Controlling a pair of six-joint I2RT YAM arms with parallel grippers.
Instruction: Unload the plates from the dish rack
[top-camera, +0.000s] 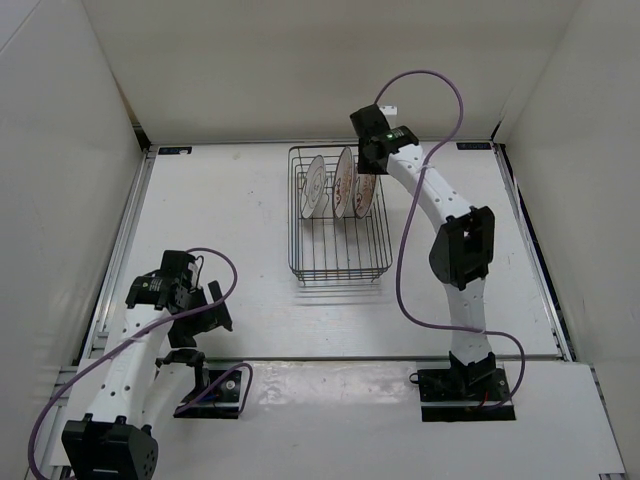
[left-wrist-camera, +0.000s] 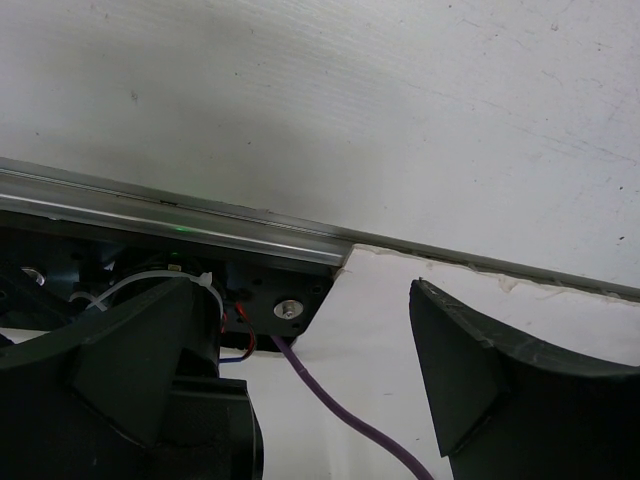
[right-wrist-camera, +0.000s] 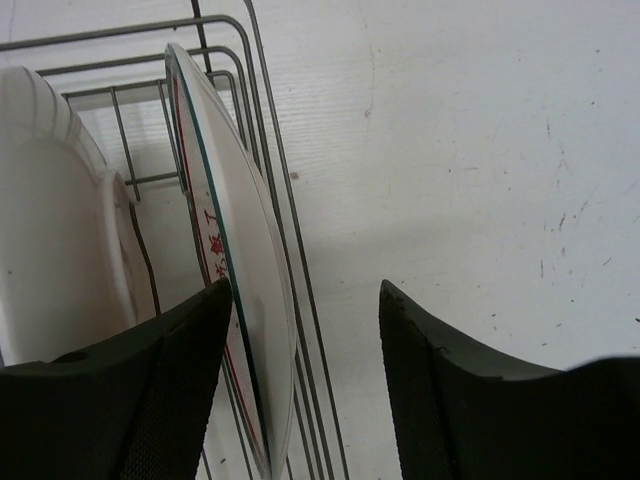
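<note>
The dark wire dish rack (top-camera: 340, 262) stands at mid-table. Three plates stand upright in its far half: one with grey rings (top-camera: 314, 187), and two with orange-red patterns (top-camera: 345, 183) (top-camera: 368, 193). My right gripper (top-camera: 369, 166) is open at the rightmost plate's top edge. In the right wrist view my gripper (right-wrist-camera: 305, 345) straddles that plate's rim (right-wrist-camera: 245, 290) and the rack's side wires (right-wrist-camera: 300, 300), the left finger (right-wrist-camera: 165, 395) inside the rack and the right finger (right-wrist-camera: 455, 385) outside. My left gripper (top-camera: 206, 317) is open and empty near its base, also in the left wrist view (left-wrist-camera: 300, 375).
White enclosure walls surround the table. A metal rail (left-wrist-camera: 200, 225) and a purple cable (left-wrist-camera: 340, 405) lie under the left gripper. A neighbouring plate's white back (right-wrist-camera: 50, 260) fills the left of the right wrist view. Bare table (right-wrist-camera: 480, 150) lies right of the rack.
</note>
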